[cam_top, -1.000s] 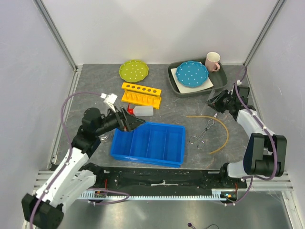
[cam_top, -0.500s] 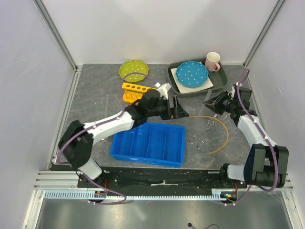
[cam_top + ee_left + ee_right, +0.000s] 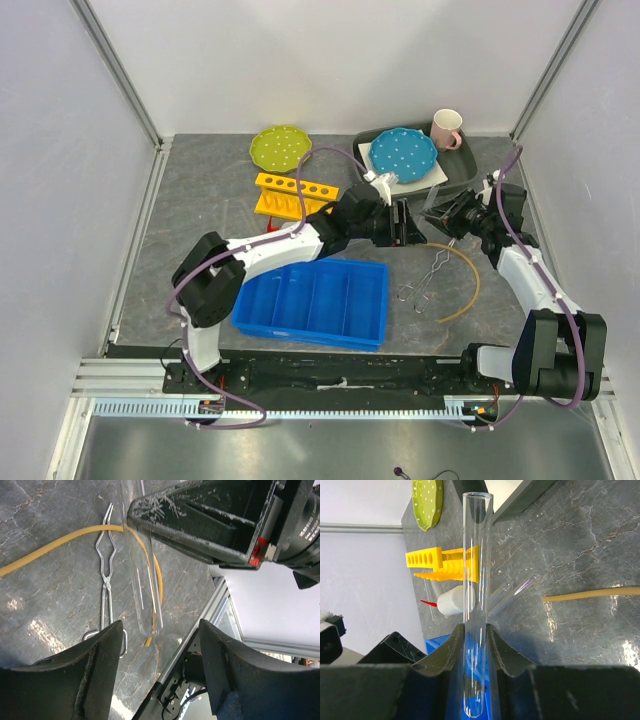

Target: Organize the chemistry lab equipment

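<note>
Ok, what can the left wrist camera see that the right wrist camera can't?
Only the left wrist camera sees the metal tongs. Only the right wrist camera sees the yellow test-tube rack, the white squeeze bottle with its red cap, the green dotted plate and the blue bin. Both see the glass test tube in the right gripper and the tan rubber tube.

A grey marbled tabletop sits between plain white walls.

Passage over bare tabletop left of rack; tongs, tan tube, blue bin obstruct ctr-right.
</note>
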You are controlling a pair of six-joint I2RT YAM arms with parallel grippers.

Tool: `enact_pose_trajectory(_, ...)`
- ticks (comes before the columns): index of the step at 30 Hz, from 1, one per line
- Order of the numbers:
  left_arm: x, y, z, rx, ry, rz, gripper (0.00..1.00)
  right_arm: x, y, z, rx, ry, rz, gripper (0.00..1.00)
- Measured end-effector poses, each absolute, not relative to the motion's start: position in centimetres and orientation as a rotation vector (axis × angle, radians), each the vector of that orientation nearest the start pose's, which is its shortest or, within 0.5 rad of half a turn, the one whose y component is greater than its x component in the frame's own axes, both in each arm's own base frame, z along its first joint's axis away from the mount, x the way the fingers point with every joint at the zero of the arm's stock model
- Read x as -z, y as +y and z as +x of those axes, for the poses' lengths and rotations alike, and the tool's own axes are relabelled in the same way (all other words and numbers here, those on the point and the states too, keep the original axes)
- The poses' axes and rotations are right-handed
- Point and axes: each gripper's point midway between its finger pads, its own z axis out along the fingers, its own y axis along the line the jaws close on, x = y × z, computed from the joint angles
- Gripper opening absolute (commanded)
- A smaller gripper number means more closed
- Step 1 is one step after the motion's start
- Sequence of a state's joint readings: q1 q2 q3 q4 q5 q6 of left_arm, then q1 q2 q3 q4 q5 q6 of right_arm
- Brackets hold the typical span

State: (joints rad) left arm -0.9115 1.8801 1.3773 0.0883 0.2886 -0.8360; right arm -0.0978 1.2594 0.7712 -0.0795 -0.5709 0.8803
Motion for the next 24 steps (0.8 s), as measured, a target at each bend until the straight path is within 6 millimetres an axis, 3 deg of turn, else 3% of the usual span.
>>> enact_pose_trajectory(3, -17.8, -48.6, 27.6, 1.331, 2.252, 0.296, 0.62, -17.1, 8.9, 35.2, -1.064, 2.104, 0.720, 0.24)
enact_pose_trajectory(16, -15.9, -49.6, 28.4, 1.267, 2.359, 0.272, 0.20, -17.1, 9.3, 35.0, -1.079, 2.105, 0.709, 0.26)
enact_pose_trajectory(19, -16.1, -49.5, 28.5, 1.259, 2.366, 0.270, 0.15, -17.2, 9.3, 35.0, -1.080, 2.100, 0.704, 0.33)
enact_pose_trajectory(24, -15.9, -49.3, 28.5, 1.240, 2.379, 0.267, 0.13, -17.7, 9.3, 34.9, -1.072, 2.092, 0.676, 0.56)
